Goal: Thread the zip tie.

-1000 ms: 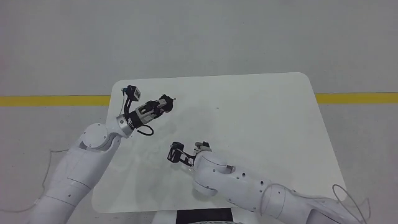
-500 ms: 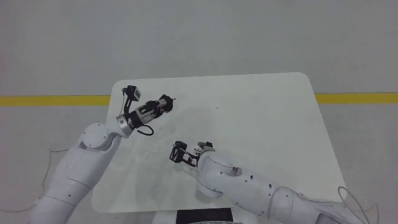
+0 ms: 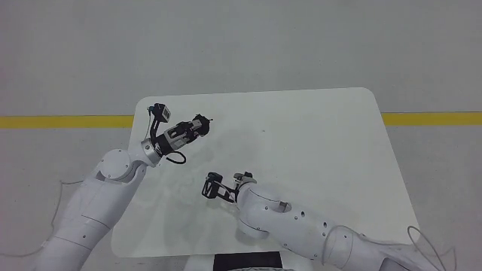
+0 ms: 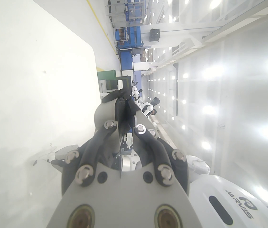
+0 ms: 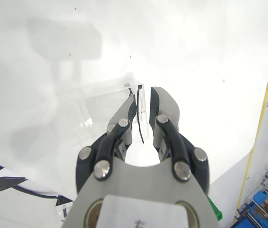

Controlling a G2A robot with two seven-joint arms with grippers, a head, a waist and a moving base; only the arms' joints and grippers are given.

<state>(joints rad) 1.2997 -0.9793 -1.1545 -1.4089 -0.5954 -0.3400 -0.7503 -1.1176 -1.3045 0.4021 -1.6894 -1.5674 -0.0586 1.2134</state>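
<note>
Straddling zip tie (image 5: 139,115) lengthwise, R claw (image 5: 143,92) spread, gripping nothing (head away, tail toward wrist).

The zip tie (image 5: 138,117) sits between the right hand's (image 5: 142,93) jaws, at a holder (image 5: 100,96) on the table (image 5: 171,36).

The grey metal left gripper (image 4: 123,97) with black ribbed pads is rolled onto its side, fingers pressed together, apparently tip to tip. The matching right gripper (image 5: 143,92) tilts downward, its fingers spread, pads facing across a gap.
</note>
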